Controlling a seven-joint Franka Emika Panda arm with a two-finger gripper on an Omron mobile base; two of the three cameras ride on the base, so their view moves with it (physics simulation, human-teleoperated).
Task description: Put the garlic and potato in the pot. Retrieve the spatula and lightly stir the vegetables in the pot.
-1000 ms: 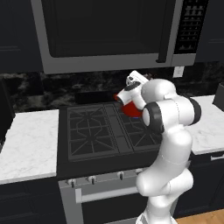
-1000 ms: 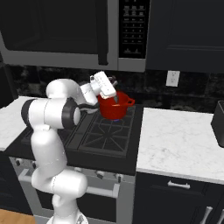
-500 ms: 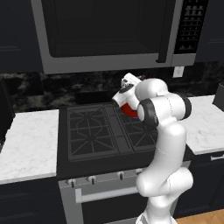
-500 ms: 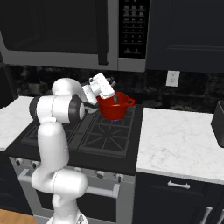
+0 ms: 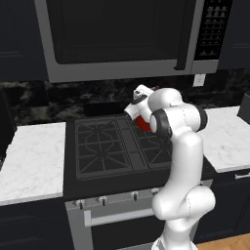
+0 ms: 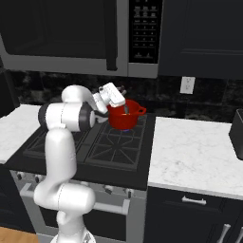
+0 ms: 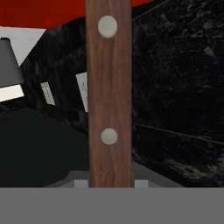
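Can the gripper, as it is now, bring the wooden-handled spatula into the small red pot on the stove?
Probably yes. The gripper is shut on the wooden-handled spatula and sits right at the rim of the small red pot, whose open top has nothing covering it.

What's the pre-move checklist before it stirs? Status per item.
1. Gripper shut on spatula handle: ok, the wooden handle runs straight up from between the fingertips.
2. Pot on the stove, rear right burner: ok.
3. Gripper over the pot: ok, it hangs at the rim in the right base view.
4. Spatula blade inside the pot: cannot tell.
5. Garlic and potato in the pot: cannot tell, the inside is hidden.
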